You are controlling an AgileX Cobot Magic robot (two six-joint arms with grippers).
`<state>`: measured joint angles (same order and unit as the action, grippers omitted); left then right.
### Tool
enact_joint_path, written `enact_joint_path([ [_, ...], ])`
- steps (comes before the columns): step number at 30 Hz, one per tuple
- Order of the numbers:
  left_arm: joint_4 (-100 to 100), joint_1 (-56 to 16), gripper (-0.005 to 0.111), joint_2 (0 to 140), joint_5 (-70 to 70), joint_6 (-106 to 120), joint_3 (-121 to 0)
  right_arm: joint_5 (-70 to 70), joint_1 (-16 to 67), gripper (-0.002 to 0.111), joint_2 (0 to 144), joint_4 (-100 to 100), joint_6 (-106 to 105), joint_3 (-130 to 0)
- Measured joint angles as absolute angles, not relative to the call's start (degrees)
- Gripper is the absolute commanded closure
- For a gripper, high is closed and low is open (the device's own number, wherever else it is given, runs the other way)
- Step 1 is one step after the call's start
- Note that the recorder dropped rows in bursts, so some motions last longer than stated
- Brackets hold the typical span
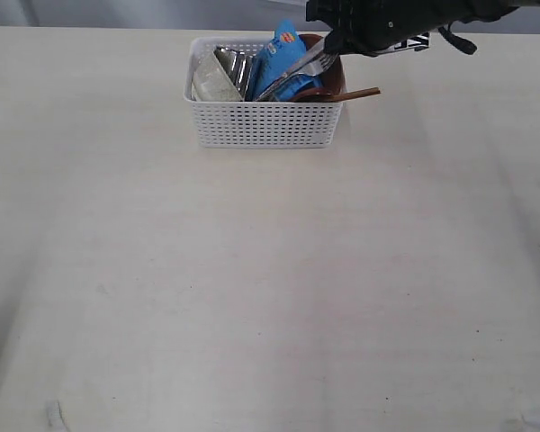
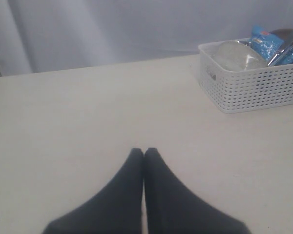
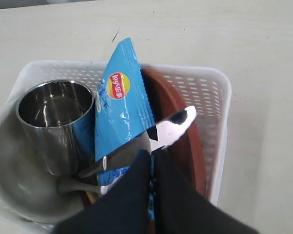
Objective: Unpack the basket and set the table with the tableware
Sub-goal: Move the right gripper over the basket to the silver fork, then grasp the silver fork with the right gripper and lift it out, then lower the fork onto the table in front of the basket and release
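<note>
The white basket [image 1: 265, 126] stands at the far middle of the table [image 1: 270, 288]. Inside it are a steel cup [image 3: 56, 117] resting in a cream bowl [image 3: 10, 165], a brown plate [image 3: 178, 117] against one end wall, and a steel knife [image 3: 171, 129] lying across a blue snack packet [image 3: 122, 107]. A reddish-brown wooden spoon [image 1: 355, 93] pokes over the basket's right rim. My right gripper [image 3: 151, 152] hangs over the basket's right end, shut on a steel fork. My left gripper [image 2: 144, 151] is shut and empty, high over bare table, with the basket [image 2: 254, 87] well off to one side.
Bare tabletop stretches in front of the basket and to both sides. The right arm [image 1: 405, 22] reaches in from the far right edge. A pale curtain or wall [image 2: 136, 29] rises behind the table's far edge.
</note>
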<state>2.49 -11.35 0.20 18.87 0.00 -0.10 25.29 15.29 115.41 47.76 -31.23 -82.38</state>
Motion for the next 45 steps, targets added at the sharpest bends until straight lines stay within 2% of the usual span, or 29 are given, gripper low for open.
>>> enact_joint_path([
  [13,2.49,-11.35,0.107,0.20,18.87,0.00,-0.10,26.71,15.41,0.109,106.60,42.40,-31.23,-82.38],
  [23,2.49,-11.35,0.107,0.20,18.87,0.00,-0.10,31.64,15.41,0.109,93.84,33.28,-31.23,-82.38],
  [39,2.49,-11.35,0.107,0.20,18.87,0.00,-0.10,65.29,15.98,0.109,80.00,27.35,-34.00,-82.38],
  [45,2.49,-11.35,0.107,0.20,18.87,0.00,-0.10,69.25,21.91,0.109,80.00,25.58,-36.38,-79.71],
])
